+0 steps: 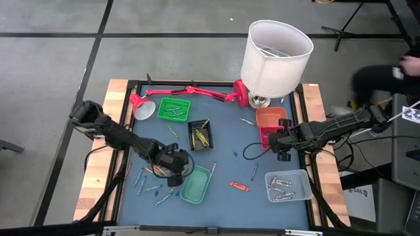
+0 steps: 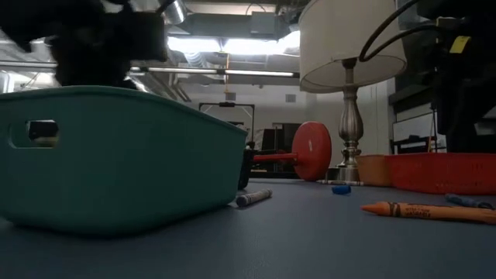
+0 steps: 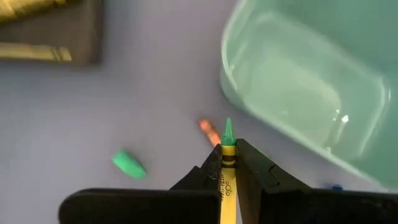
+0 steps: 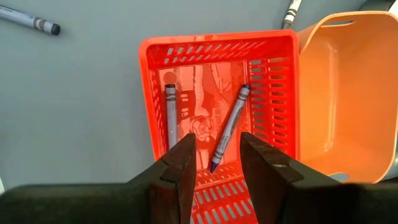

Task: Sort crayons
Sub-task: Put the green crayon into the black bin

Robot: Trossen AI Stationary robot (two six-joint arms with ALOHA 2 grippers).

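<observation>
Presently the left claw is gripping a green-tipped crayon just beside the teal tray, above the table. The right claw is hovering with fingers parted over the red basket, where two crayons are lying.

A thin green-tipped wax crayon with a yellow wrapper sat clamped lengthwise in the left pincer, just beside the pale green plastic tray. Near that tray, loose blue crayons lay scattered flat, and farther off an orange one.
</observation>
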